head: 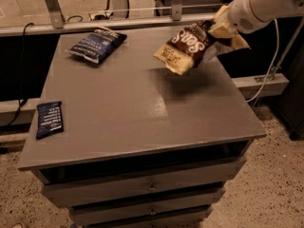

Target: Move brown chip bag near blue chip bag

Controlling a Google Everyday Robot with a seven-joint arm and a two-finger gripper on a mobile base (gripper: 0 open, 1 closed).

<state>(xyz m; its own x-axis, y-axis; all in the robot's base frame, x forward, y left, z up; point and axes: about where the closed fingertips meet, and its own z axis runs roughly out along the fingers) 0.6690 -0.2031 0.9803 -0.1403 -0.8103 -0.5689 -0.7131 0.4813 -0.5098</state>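
The brown chip bag [186,46], dark brown with tan ends and white script lettering, hangs tilted in the air above the far right part of the grey table [142,108]. My gripper [222,30] is shut on the bag's upper right end, with the white arm reaching in from the top right. The blue chip bag [97,43], puffy and navy with a black top edge, lies at the table's far left corner, well left of the brown bag.
A small flat dark-blue packet [49,119] with white text lies near the table's left edge. Drawers [152,186] run under the tabletop. A metal rail [118,23] and posts stand behind the table. Cables hang at the right.
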